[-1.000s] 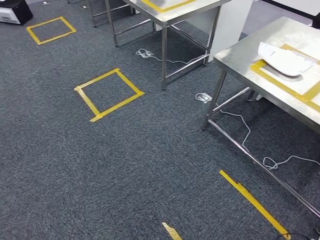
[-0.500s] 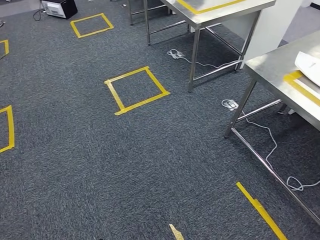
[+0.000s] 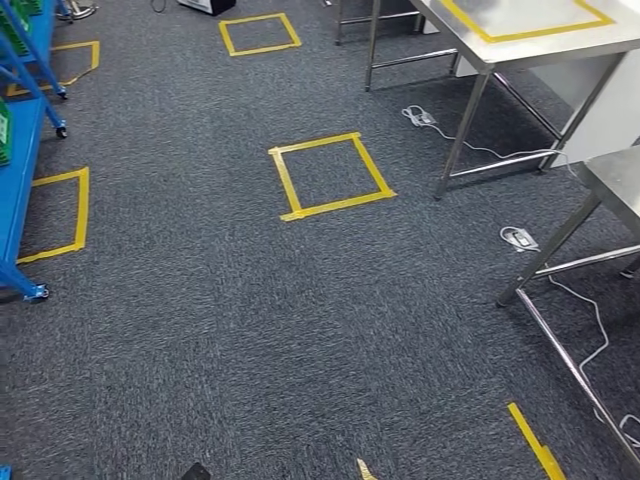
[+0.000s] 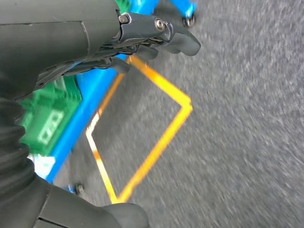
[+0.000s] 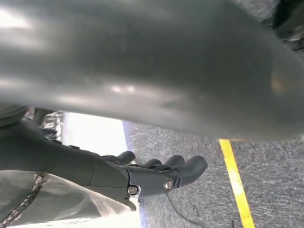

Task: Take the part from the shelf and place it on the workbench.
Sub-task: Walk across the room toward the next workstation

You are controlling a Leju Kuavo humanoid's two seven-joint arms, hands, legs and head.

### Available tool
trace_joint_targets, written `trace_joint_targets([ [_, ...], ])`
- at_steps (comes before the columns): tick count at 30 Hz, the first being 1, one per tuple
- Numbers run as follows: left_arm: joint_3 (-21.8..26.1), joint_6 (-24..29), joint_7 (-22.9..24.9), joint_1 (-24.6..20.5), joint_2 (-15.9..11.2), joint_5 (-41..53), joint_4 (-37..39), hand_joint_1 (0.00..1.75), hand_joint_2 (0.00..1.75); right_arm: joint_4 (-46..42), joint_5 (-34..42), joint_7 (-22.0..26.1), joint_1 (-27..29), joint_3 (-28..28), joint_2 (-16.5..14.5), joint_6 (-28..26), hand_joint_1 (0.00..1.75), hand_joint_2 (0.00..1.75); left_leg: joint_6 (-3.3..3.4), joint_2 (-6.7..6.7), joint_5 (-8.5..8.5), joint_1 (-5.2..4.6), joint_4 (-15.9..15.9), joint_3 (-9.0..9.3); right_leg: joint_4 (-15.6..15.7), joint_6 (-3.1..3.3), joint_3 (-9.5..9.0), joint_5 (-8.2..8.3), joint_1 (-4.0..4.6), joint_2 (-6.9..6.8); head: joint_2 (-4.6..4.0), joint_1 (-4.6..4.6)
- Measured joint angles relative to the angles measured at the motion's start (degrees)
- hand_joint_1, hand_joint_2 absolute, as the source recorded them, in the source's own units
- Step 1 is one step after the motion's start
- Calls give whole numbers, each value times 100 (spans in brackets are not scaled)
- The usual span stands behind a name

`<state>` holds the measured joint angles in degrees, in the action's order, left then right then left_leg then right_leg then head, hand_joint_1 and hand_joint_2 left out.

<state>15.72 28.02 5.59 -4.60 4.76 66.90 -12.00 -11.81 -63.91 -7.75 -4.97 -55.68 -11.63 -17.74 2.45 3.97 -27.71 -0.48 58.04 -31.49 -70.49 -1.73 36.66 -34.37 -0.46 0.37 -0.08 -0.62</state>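
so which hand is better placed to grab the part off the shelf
Left, probably. The blue shelf with its green bins lies on the robot's left, right beside the empty left hand. The right hand hangs on the far side.

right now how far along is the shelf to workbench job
Early. Nothing looks done: the left hand and right hand hang with nothing in them. In hand: the approach, with the blue shelf and its green bins at the head view's left edge. Left: take a part and carry it to a steel workbench.

Rough matt grey carpet, shiny brushed-metal table, glossy blue-painted shelf, green plastic bins
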Motion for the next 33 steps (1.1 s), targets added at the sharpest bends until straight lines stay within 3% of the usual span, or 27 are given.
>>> trace_joint_targets([
  [2, -119, -119, 111, -8, 2, 93, 0, 0, 175, 1, 22, -13, -13, 3, -8, -29, 0, 0, -11, 140, -17, -5, 9, 18, 792, 69, -302, 451, -1, 268, -1, -4],
  [4, -156, -147, 153, 19, 32, 1, 0, 0, 175, 1, 64, 31, -30, 3, -11, -70, 0, 0, -55, 257, -17, 22, 19, -24, 1241, 104, -499, 578, 2, 512, -1, -9],
  [5, -147, -121, 150, 47, 54, -91, 0, 0, 175, 1, 80, 54, -38, 3, -11, -86, 0, 0, -91, 317, -7, 38, 18, -51, 1284, 112, -531, 557, 7, 527, -1, -11],
  [6, -126, -83, 141, 85, 77, -199, 0, 0, 175, 1, 91, 74, -45, 2, -12, -101, 0, 0, -129, 385, 4, 57, 6, -71, 1326, 119, -550, 552, 14, 468, -1, -10],
  [7, -86, -40, 133, 131, 100, -327, 1, 0, 175, 1, 92, 64, -47, 1, -15, -116, 0, 0, -162, 359, -6, 60, 19, -82, 1362, 137, -577, 564, 13, 390, 0, -14],
  [9, 39, -1, 148, 192, 153, -571, 2, 0, 175, 1, 87, 32, -32, -4, -22, -144, 0, 0, -215, 79, -174, 42, 272, -196, 1454, 185, -651, 581, 1, 213, 0, -36],
  [11, 166, -67, 244, 209, 204, -710, 3, 0, 175, 1, 91, 15, 5, -7, -26, -158, 0, 0, -266, -242, -509, 52, 936, -523, 1482, 222, -698, 559, 11, 11, -1, -56],
  [13, 249, -171, 355, 234, 235, -742, 4, 0, 175, 1, 106, 19, 29, -8, -26, -161, 0, 0, -320, -325, -675, 91, 1495, -815, 1477, 231, -723, 521, 23, -186, -1, -56],
  [14, 287, -199, 384, 256, 245, -787, 4, 0, 175, 1, 110, 21, 31, -9, -26, -161, 0, 0, -339, -345, -601, 111, 1505, -823, 1475, 226, -742, 501, 25, -269, -1, -56],
  [16, 431, -199, 371, 290, 265, -1074, 4, 0, 175, 1, 150, 21, 29, -11, -26, -105, 0, 0, -354, -455, -207, 136, 895, -518, 1468, 199, -798, 456, 25, -408, 0, -57],
  [18, 691, -176, 316, 284, 301, -1444, 4, 0, 175, -1, 322, 21, 21, -33, -22, 95, 0, 0, -317, -676, 27, 105, 223, -175, 1456, 146, -825, 399, 49, -521, 0, -57],
  [20, 885, -177, 254, 292, 325, -1458, 4, 0, 175, -2, 558, 31, -10, -102, -19, 283, 0, 0, -246, -748, 14, 60, 30, -83, 1453, 85, -854, 354, 72, -621, -1, -54],
  [22, 922, -183, 179, 328, 326, -1251, 4, 0, 175, -3, 690, 23, -65, -173, -20, 333, 0, 0, -167, -628, 27, 60, 0, -83, 1453, 21, -908, 315, 55, -671, -1, -54],
  [24, 925, -186, 122, 337, 333, -1158, 4, 0, 175, -6, 700, -28, -124, -199, -20, 338, 0, 0, -96, -515, 56, 79, -35, -67, 1247, -36, -827, 153, 29, -443, -1, -33],
  [26, 935, -198, 100, 323, 366, -1151, 4, 0, 175, -9, 650, -62, -176, -201, -19, 357, 0, 0, -53, -398, 71, 88, -45, -65, 563, -57, -480, -180, 16, -142, -1, -5],
  [28, 959, -193, 68, 318, 427, -1162, 4, 0, 175, -17, 591, -62, -223, -199, -16, 438, 0, 0, -37, -258, 71, 83, -44, -68, -195, -58, -51, -404, 14, -58, -1, -3],
  [29, 974, -181, 48, 320, 459, -1167, 4, 0, 175, -22, 567, -62, -247, -196, -14, 485, 0, 0, -36, -180, 70, 82, -42, -64, -325, -55, 60, -361, 14, -47, 0, -2],
  [30, 986, -169, 34, 324, 489, -1170, 4, 0, 175, -27, 552, -63, -270, -193, -11, 524, 0, 0, -36, -98, 69, 83, -40, -56, -206, -51, 53, -198, 9, -37, 0, -3],
  [31, 994, -154, 27, 327, 520, -1170, 4, 0, 175, -32, 541, -63, -289, -190, -7, 549, 0, 0, -41, -15, 67, 85, -38, -46, 126, -45, -63, 45, -2, 0, 1, -3],
  [33, 1007, -138, 19, 323, 568, -1169, 4, 0, 175, -40, 531, -59, -313, -186, 7, 570, 0, 0, -72, 142, 53, 77, -13, -50, 924, -40, -385, 420, -51, 277, 0, -2],
])
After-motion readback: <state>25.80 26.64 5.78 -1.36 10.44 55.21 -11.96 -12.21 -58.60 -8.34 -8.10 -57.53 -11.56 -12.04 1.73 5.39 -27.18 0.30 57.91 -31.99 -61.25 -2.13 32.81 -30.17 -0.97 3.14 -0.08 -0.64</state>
